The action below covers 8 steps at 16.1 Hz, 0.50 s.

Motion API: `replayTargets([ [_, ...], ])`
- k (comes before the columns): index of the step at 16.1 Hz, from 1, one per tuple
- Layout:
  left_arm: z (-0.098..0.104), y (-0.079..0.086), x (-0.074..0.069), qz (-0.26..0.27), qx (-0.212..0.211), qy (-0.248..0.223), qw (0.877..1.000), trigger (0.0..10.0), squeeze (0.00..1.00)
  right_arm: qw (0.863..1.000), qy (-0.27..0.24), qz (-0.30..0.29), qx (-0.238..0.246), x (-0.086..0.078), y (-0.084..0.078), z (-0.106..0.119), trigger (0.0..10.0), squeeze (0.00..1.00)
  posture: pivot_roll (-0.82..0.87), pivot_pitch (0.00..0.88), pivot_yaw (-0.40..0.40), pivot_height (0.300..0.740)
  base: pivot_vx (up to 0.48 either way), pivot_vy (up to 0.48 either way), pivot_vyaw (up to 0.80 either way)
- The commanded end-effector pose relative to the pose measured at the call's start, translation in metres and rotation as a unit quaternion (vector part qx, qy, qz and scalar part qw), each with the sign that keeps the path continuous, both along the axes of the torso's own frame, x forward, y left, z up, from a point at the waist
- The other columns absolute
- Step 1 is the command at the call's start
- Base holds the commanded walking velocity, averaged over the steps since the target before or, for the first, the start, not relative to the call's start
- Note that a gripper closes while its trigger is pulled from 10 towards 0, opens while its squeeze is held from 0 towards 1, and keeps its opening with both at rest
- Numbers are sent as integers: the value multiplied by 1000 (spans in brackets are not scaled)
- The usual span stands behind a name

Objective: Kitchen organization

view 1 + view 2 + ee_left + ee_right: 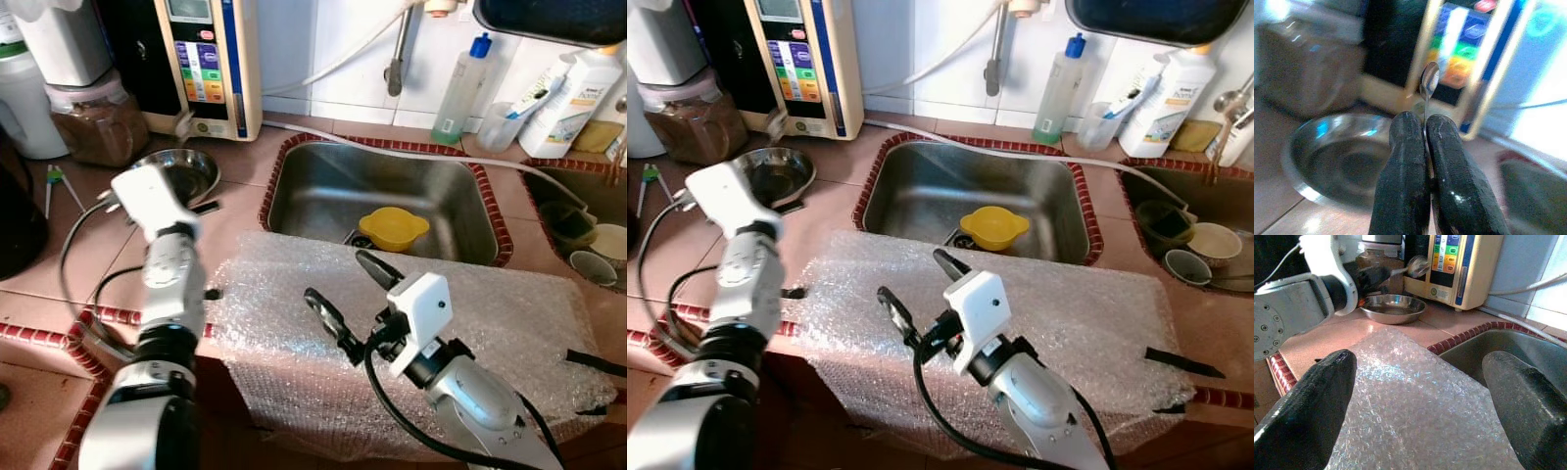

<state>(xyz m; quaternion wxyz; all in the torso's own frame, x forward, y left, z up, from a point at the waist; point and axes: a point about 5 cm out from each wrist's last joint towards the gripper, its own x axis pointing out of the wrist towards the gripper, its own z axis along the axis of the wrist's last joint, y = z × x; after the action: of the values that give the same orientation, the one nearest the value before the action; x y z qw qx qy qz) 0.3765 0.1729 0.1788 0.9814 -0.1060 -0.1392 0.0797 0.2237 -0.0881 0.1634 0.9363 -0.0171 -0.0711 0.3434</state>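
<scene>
**Spoon held over the steel bowl, waiting to be put away**

The spoon (1429,81) is sitting pinched between the two black fingers of the left tool (1424,128), its small bowl end sticking up past the fingertips. In the right wrist view the same spoon (1416,265) is hanging just above the steel bowl (1393,308), close in front of the cream water dispenser (211,64). The steel bowl is resting on the tiled desk (59,259) to the left of the sink (323,186) and is looking empty.

The right tool (345,294) is hovering with its fingers spread wide and holding nothing, over the sheet of bubble wrap (509,323) that is covering the front edge of the desk. A yellow funnel-like cup (393,228) is lying in the sink, and a spray bottle (460,93) and a white detergent bottle (573,103) are standing along the back wall.

Judging by this, the step in hand is carrying the spoon to its resting place — most likely the sink to the right of the steel bowl, though the target is not certain. The next move is calling for a move of the left tool to the right, over the bubble wrap toward the sink, with the fingers kept closed — the handle is thin, so it may swing or slide as the tool is moving.
</scene>
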Motion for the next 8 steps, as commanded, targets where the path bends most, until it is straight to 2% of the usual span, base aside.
replayTargets([
  [1,10,-12,-3,-30,30,-32,999,0,0,1000,-6,-3,-6,3,-4,1,10000,98,58,33,-21,740,0,0,0],
  [2,13,-25,-5,-62,44,-45,996,0,0,1000,-11,-4,-15,5,-7,2,10000,8,57,33,-23,740,0,0,0],
  [4,19,-48,-11,-133,85,-65,985,0,0,999,-24,-12,-41,10,-14,3,10000,0,53,34,-21,740,0,0,0],
  [5,18,-67,-18,-201,126,-72,969,0,0,994,-48,-18,-96,16,-24,5,10000,0,49,36,-18,740,0,0,0],
  [6,18,-69,-19,-210,130,-71,966,0,0,992,-55,-16,-113,17,-27,5,10000,0,49,38,-16,740,0,0,0],
  [7,16,-76,-22,-242,149,-64,957,0,0,987,-71,-14,-146,23,-34,7,10000,0,48,40,-13,740,0,0,0],
  [8,13,-86,-26,-278,183,-56,941,0,0,981,-84,-14,-172,29,-39,9,10000,0,50,43,-8,740,0,0,0],
])
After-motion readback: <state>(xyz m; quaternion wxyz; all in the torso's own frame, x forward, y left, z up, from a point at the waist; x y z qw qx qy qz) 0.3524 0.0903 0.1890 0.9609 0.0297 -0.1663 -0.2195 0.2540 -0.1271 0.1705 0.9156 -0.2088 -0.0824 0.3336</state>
